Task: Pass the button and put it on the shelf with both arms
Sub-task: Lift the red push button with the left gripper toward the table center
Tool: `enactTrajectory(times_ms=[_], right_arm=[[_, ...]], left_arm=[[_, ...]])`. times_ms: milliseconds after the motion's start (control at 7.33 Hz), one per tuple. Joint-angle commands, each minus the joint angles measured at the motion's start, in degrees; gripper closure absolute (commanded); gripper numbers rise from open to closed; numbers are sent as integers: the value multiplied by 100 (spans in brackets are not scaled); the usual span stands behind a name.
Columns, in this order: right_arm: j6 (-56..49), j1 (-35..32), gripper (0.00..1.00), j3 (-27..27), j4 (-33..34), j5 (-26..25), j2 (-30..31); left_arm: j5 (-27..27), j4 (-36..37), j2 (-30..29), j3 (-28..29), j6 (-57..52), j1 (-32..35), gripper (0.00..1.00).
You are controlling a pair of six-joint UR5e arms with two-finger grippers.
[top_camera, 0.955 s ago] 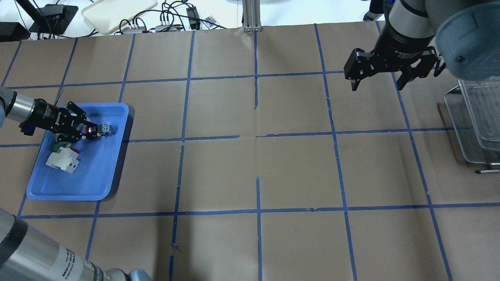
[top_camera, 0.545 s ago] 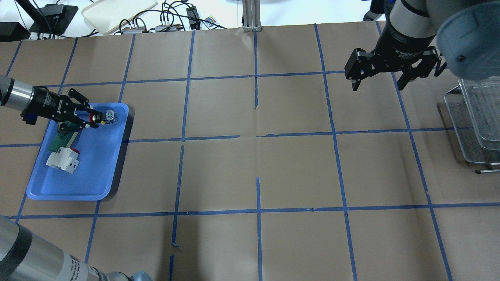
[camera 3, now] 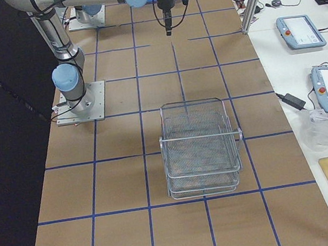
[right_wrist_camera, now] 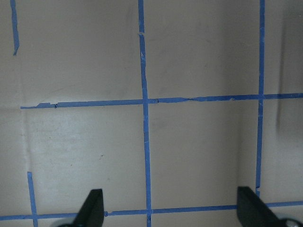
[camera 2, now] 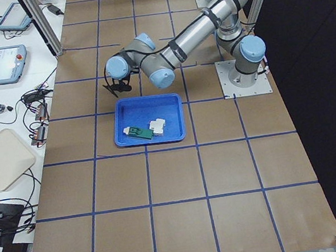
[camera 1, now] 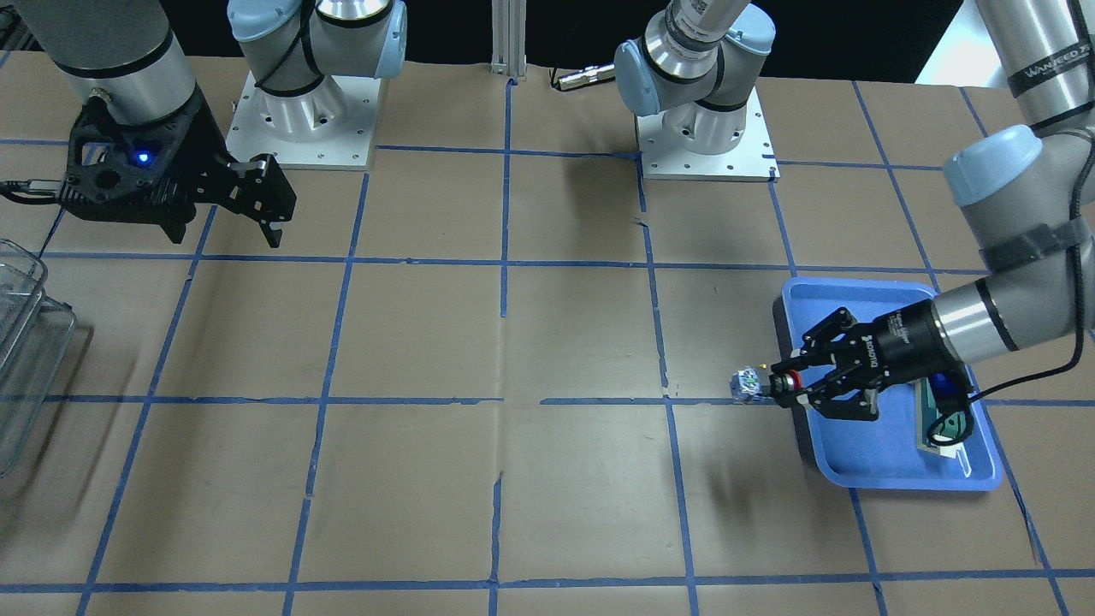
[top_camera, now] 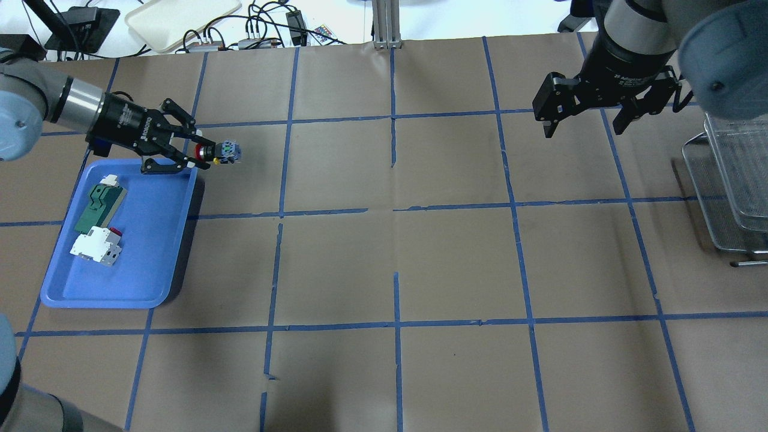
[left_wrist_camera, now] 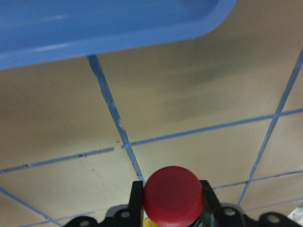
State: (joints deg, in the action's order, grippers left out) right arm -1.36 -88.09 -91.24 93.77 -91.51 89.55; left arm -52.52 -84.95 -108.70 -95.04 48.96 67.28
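Note:
The button point(top_camera: 223, 151), with a red cap and a blue-silver block, is held sideways in my left gripper point(top_camera: 203, 153). It hangs above the table, just past the far right corner of the blue tray point(top_camera: 144, 264). The front view shows the button point(camera 1: 751, 382) sticking out of the left gripper point(camera 1: 791, 382) beyond the tray's rim. The left wrist view shows the red cap point(left_wrist_camera: 173, 196) between the fingers. My right gripper point(top_camera: 581, 129) is open and empty, high at the far right, also seen in the right wrist view point(right_wrist_camera: 173, 213). The clear wire shelf point(top_camera: 729, 180) stands at the right edge.
A green flat part point(top_camera: 99, 207) and a white-red breaker block point(top_camera: 96, 247) lie in the tray. The shelf also shows in the front view point(camera 1: 21, 342) and in the right side view point(camera 3: 201, 148). The table is brown paper with a blue tape grid.
My left gripper has lifted the button out of the tray and carried it away from the robot and rightward, past the tray's corner. The right gripper has hardly moved.

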Motion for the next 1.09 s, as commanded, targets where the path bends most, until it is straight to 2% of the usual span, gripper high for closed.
enactTrajectory(times_ms=[0, 136, 273, 409, 545, 682, 818, 955], right_arm=[[-22, 11, 0, 89, -34, -16, 185], [-22, 11, 0, 80, -43, 10, 264], [-22, 11, 0, 89, -43, 27, 274], [-22, 11, 0, 63, -43, 28, 274], [-31, 11, 0, 71, -52, 62, 291], [-127, 3, 0, 19, -69, 228, 291], [-528, -15, 0, 10, -96, 412, 291], [-1707, -15, 0, 45, -52, 353, 283]], left_arm=[[260, -31, 322, 20, 1214, 1045, 100], [338, 5, 376, 73, 1708, 1520, 100], [644, 127, 402, 73, 2105, 1838, 100], [673, 328, 437, 99, 2457, 2085, 100], [1056, 617, 516, 108, 2878, 2218, 100], [1199, 664, 543, 100, 2969, 2281, 100], [1192, 682, 543, 100, 2996, 2394, 100], [1166, 717, 560, 100, 3083, 2526, 100]])
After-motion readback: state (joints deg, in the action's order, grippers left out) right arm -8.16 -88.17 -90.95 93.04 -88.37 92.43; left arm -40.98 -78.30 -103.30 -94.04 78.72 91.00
